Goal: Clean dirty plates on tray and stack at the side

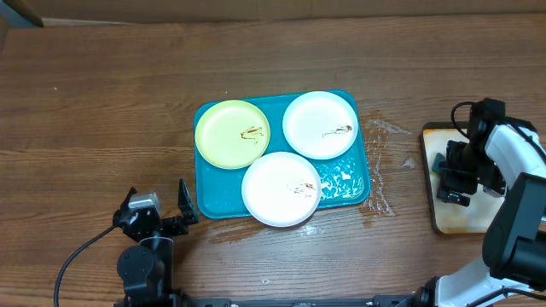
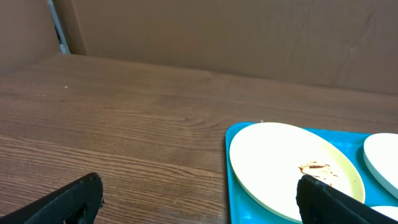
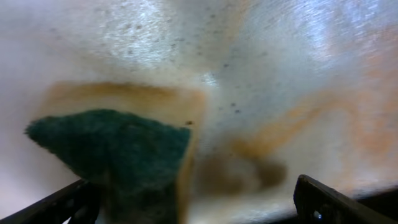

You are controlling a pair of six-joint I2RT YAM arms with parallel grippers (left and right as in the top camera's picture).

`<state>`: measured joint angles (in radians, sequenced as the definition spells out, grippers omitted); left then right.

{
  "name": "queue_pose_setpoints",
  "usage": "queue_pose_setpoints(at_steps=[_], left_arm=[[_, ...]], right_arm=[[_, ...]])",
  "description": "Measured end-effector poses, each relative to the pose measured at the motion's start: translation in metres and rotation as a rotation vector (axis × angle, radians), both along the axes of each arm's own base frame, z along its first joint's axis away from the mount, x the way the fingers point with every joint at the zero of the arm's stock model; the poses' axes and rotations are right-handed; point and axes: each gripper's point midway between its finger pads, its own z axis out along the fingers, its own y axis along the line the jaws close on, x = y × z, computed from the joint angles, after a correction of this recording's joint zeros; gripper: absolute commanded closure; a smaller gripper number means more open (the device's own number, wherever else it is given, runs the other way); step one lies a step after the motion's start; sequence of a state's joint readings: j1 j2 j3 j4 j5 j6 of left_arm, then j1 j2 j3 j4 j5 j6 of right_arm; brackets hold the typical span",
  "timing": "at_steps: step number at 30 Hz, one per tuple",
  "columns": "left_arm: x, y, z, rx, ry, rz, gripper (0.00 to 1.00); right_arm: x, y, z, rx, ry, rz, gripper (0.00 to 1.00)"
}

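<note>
3 plates [image 1: 233, 134] on 1 tray [image 1: 201, 205], left gripper [image 2: 199, 190] spread, right gripper [image 3: 191, 186] spread over sponge [image 3: 112, 146]

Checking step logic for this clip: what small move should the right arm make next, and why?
Probably close the right gripper on the green sponge: its jaws stand open with it between them to the right of the blue tray, and all three plates show brown smears.
</note>
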<state>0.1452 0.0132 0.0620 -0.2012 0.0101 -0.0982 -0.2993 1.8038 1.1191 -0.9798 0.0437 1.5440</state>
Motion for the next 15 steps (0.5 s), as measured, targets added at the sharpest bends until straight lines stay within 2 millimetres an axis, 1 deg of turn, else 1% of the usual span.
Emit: queue_pose_setpoints(at_steps=[6, 15], left_arm=[[0.000, 0.000, 0.000, 0.000, 0.000, 0.000, 0.00], [0.000, 0.000, 0.000, 0.000, 0.000, 0.000, 0.00]], right_arm=[[0.017, 0.000, 0.000, 0.011, -0.073, 0.019, 0.00], [0.027, 0.005, 0.000, 0.041, -0.118, 0.052, 0.05]])
